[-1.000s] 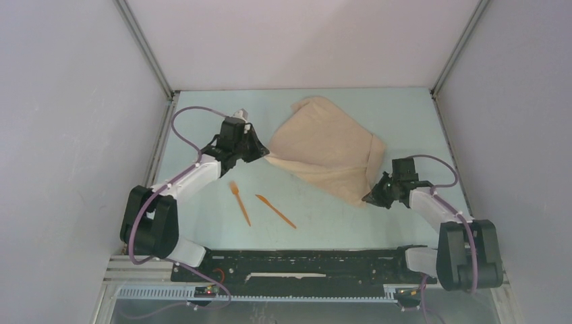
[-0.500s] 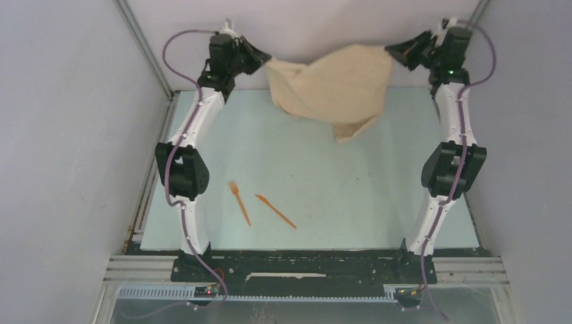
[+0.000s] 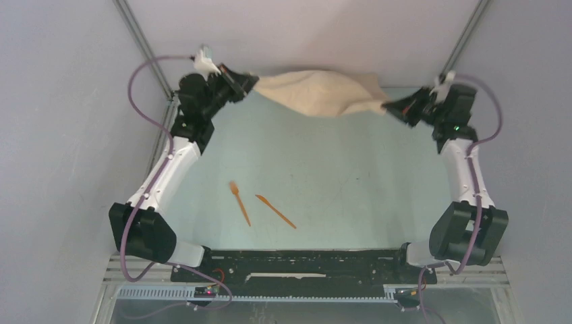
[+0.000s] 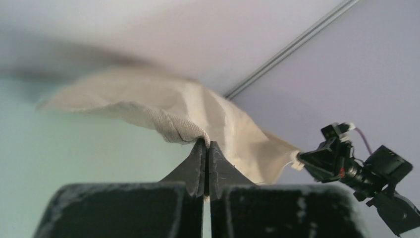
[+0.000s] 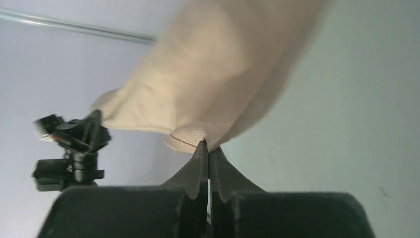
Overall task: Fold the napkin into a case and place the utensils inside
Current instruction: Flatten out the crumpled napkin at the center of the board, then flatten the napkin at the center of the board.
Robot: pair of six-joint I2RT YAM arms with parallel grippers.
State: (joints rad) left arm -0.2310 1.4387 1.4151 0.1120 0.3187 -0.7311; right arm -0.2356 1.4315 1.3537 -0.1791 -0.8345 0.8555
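A beige napkin (image 3: 317,92) is held stretched across the upper frame, clamped by left jaws and right jaws; fork (image 3: 239,202) and knife (image 3: 275,210) are seen below.

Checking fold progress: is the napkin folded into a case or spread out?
Spread out, not a case: the napkin hangs stretched between the left gripper and right gripper, each shut on its edge.

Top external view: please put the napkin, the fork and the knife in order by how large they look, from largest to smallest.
1. Napkin, by far the largest, stretched between the two arms.
2. Knife and fork: they look alike in length, so I do not rank them.
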